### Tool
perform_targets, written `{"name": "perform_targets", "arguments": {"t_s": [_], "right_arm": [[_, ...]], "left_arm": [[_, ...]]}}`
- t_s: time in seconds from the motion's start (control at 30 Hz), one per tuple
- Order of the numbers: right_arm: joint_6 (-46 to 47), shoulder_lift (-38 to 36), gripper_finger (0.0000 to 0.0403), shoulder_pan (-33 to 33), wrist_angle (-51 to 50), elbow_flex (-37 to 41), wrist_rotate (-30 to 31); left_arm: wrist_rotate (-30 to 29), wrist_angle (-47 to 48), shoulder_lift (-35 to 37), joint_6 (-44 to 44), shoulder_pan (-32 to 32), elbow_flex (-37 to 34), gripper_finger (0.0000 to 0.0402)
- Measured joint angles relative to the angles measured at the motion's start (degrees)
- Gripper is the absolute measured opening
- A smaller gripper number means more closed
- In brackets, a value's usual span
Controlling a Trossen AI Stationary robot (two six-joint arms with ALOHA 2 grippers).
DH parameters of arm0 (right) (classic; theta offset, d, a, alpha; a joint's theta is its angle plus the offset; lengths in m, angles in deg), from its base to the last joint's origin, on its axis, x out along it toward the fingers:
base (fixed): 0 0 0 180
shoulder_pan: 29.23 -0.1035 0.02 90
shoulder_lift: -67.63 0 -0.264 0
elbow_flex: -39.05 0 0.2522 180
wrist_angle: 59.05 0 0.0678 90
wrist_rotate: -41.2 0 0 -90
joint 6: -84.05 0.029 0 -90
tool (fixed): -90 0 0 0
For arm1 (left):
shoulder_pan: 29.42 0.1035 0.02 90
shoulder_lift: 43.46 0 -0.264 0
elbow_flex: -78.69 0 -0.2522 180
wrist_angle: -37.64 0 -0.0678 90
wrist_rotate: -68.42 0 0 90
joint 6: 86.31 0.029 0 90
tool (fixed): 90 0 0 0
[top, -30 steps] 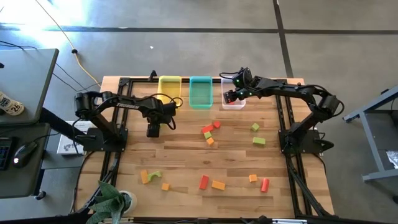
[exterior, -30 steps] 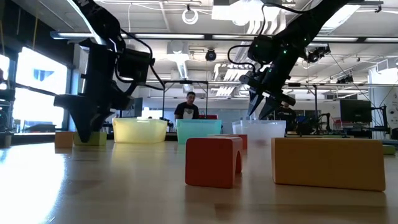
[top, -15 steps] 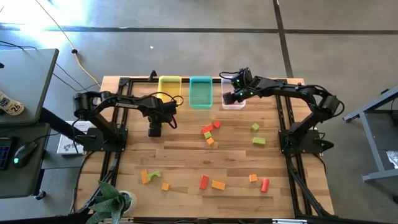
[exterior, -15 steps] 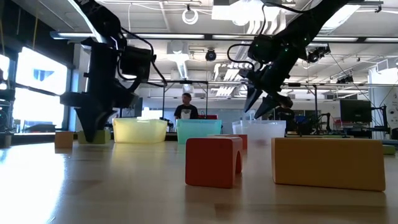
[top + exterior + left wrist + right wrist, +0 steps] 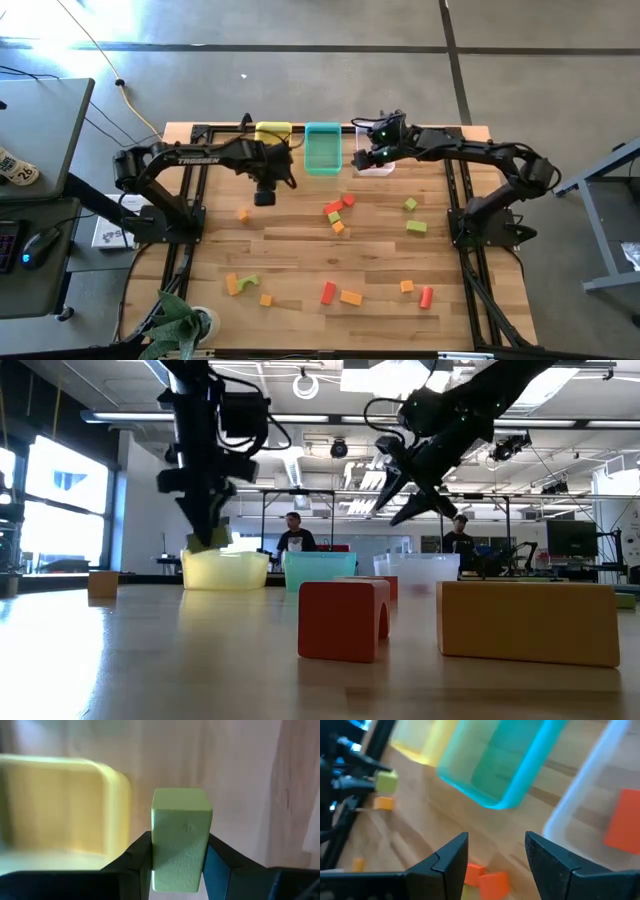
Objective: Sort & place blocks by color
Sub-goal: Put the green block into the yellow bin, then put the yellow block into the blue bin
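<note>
Left gripper pinching a light green block between both fingers, block upright, sticking out past the fingertips; gripper raised above the table, just beside the near end of the yellow bin, seen in the low view hanging over that bin's rim. An orange block lies on the table near the left gripper, front-left of it. Right gripper about half open, nothing between the fingers, held in the air over the gap between the teal bin and the clear bin; the clear bin holds a red-orange block. Rest of the blocks loose on the table: a red/green/orange cluster mid-table, two green blocks to its right, an orange and green pair plus a small orange one front-left, a red block and orange block front-centre, a small orange and a red cylinder-like piece front-right. Low view: red arch-shaped block and big orange block close to camera; two people stand in the room behind.
</note>
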Motion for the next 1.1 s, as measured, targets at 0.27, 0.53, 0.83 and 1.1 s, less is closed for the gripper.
{"name": "perform_targets", "arguments": {"t_s": [0.27, 0.53, 0.83, 1.1], "right_arm": [[5.60, -0.12, 0.0183, -7.44, 1.28, 0.00, 1.46], [11.52, -0.11, 0.0183, -15.16, 1.28, 0.00, 7.56], [18.95, -0.05, 0.0183, -23.34, 1.35, 0.00, 13.93], [23.94, -0.05, 0.0183, -28.60, 1.33, 0.00, 20.46]], "left_arm": [[-0.71, -3.05, 0.09, 1.75, 5.72, 4.93, 0.0103], [-1.70, -7.30, -0.20, 6.76, 12.55, 4.94, 0.0108], [-1.81, -7.88, -0.20, 11.10, 16.67, 4.94, 0.0153], [-1.68, -10.63, -0.20, 8.57, 16.68, 4.94, 0.0170]]}}
